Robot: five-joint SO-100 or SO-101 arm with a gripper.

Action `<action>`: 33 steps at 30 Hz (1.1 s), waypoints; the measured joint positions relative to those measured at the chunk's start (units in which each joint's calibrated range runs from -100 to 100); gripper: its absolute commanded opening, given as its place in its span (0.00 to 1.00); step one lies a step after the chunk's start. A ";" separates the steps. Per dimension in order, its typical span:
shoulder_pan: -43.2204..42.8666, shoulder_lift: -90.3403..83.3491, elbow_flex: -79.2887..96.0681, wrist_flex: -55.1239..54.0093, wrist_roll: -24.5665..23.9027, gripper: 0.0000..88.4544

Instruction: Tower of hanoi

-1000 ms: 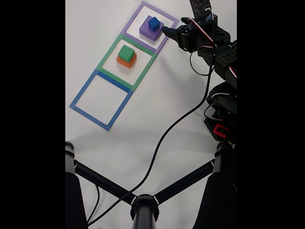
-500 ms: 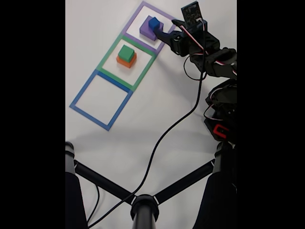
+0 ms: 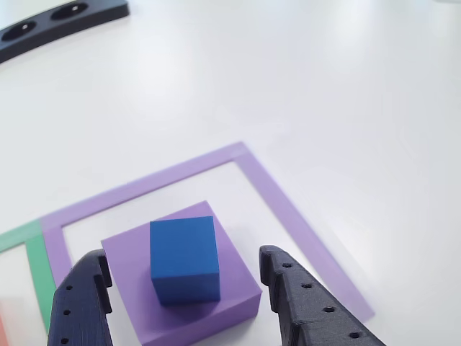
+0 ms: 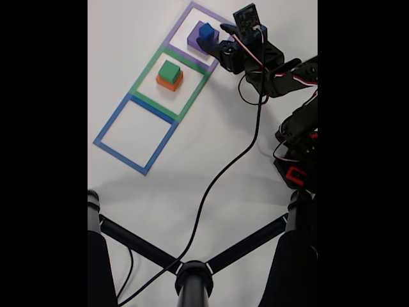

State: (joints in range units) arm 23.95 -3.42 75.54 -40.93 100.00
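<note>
A small blue cube (image 3: 184,258) (image 4: 205,31) sits on the flat purple block (image 3: 230,268) (image 4: 193,40) inside the purple tape square (image 3: 288,209) (image 4: 183,19). My gripper (image 3: 189,277) (image 4: 209,43) is open, its two dark fingers (image 3: 310,306) standing either side of the purple block and the cube without touching the cube. In the fixed view a green block (image 4: 169,70) rests on a salmon-orange block (image 4: 169,82) inside the green tape square (image 4: 142,77).
A blue tape square (image 4: 108,125) lies below the green one with nothing inside. A black cable (image 4: 211,192) runs across the white table from the arm to a black tripod (image 4: 192,275) at the bottom. A black curved part (image 3: 57,21) lies at the far left in the other view.
The arm has swung left and forward toward the purple square. The open gripper now reaches around the purple block and blue cube. The blocks have not moved.
</note>
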 measured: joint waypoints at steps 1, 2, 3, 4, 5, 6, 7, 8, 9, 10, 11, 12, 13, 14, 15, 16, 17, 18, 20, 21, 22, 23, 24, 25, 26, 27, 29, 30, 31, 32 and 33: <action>0.00 0.76 -0.61 -0.40 0.00 0.27; 0.00 1.60 -1.13 -0.72 0.00 0.27; 0.00 2.45 -1.57 -1.20 0.00 0.27; 0.00 3.04 -1.91 -1.61 0.00 0.27; 0.00 3.55 -2.00 -2.09 0.00 0.27; 0.00 4.05 -2.00 -2.41 0.00 0.27; -0.16 4.56 -2.09 -2.73 0.00 0.27; -0.41 4.90 -2.26 -3.05 0.00 0.26; -0.57 5.32 -2.35 -3.21 0.00 0.26; -0.74 5.83 -2.44 -3.53 0.00 0.26; -0.82 6.33 -2.44 -3.77 0.00 0.25; -0.90 6.67 -2.52 -4.09 0.00 0.25; -0.90 7.01 -2.52 -4.41 0.00 0.25; -0.98 7.34 -2.52 -4.74 0.00 0.24; -1.15 7.60 -2.52 -5.06 0.00 0.23; -1.39 7.68 -2.52 -5.22 0.00 0.23; -1.64 7.68 -2.61 -5.30 0.00 0.22; -1.72 7.68 -2.61 -5.38 0.00 0.21; -1.72 7.68 -2.61 -5.54 0.00 0.20; -1.72 7.68 -2.61 -5.54 0.00 0.19; -1.72 7.77 -2.61 -5.54 0.00 0.18; -1.72 7.94 -2.79 -5.54 0.00 0.17; -1.72 8.10 -2.96 -5.54 0.00 0.17; -1.72 8.10 -3.05 -5.54 0.00 0.16; -1.72 8.27 -3.05 -5.54 0.00 0.15; -1.72 8.44 -3.13 -5.54 0.00 0.14; -1.80 8.61 -3.13 -5.54 0.00 0.13; -1.80 8.61 -3.13 -5.54 0.00 0.12; -1.80 8.61 -3.13 -5.54 0.00 0.11; -1.80 8.61 -3.22 -5.54 0.00 0.11; -1.80 8.61 -3.39 -5.54 0.00 0.10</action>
State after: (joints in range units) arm 22.14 5.19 72.15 -46.47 100.00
